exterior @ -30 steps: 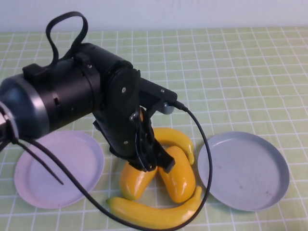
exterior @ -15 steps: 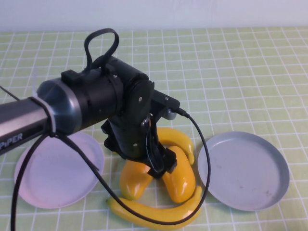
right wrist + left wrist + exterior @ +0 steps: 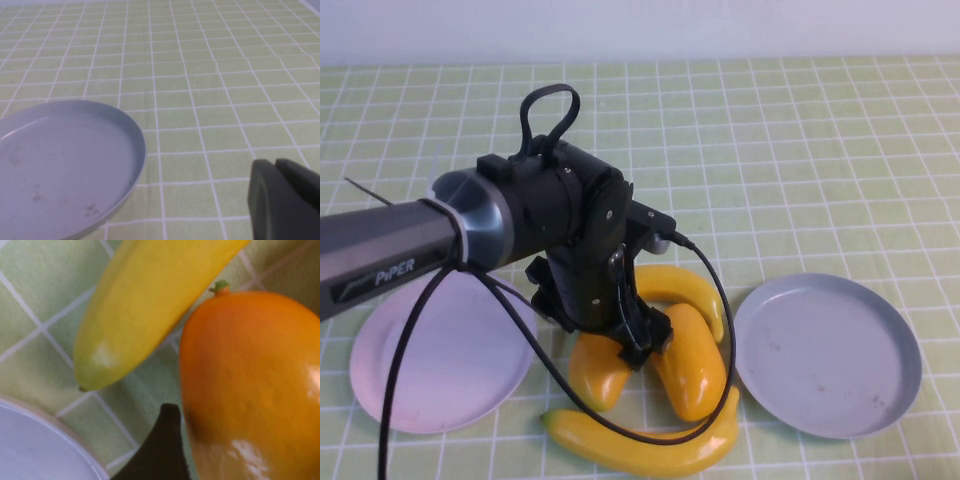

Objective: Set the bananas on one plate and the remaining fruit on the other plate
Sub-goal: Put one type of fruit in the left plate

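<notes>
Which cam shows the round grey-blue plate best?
High view: the round grey-blue plate sits whole, empty, beside the fruit pile under the left gripper. Right wrist view crops it beside the right gripper. Left wrist view doesn't show it.

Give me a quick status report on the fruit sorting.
Left hand low over the mangoes, grip unclear. Right hand parked beside the grey plate. Bananas on the cloth; both plates empty.

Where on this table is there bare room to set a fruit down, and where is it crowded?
Free: both plates hold nothing, the pink plate and the grey plate; so does the far cloth. Crowded: the gap between the plates, where two bananas and two mangoes lie packed under the left tool. The right tool hangs beside the grey plate.
</notes>
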Robot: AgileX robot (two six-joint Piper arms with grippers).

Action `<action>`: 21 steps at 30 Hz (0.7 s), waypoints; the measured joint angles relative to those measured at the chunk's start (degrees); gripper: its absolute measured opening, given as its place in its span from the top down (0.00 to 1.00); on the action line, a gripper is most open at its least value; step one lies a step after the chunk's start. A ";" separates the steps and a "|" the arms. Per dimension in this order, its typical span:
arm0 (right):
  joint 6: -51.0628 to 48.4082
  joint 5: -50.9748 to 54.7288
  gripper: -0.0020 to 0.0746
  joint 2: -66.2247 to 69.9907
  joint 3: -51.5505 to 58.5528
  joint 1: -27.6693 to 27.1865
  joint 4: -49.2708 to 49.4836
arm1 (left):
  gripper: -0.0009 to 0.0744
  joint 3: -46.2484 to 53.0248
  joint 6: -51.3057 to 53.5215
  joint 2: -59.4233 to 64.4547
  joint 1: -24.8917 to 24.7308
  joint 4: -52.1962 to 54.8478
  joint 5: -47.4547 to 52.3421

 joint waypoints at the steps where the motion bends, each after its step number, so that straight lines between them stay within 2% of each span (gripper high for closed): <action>1: 0.00 0.00 1.00 0.00 0.00 0.00 0.00 | 0.10 0.00 0.00 0.26 0.00 -0.26 0.00; 13: 0.00 0.00 1.00 0.00 0.00 0.00 0.00 | 0.10 0.00 -1.37 3.01 0.00 -1.21 -0.13; 15: 0.00 0.00 1.00 0.00 0.00 0.00 0.00 | 0.15 0.00 -1.51 3.01 0.00 -1.21 -0.13; 17: 0.00 0.00 1.00 0.00 0.00 0.00 0.00 | 0.24 0.00 -1.59 3.01 0.00 -1.27 -0.13; 21: 0.00 0.00 1.00 0.00 0.00 0.00 0.00 | 0.24 0.00 -1.59 3.01 0.00 -1.27 -0.13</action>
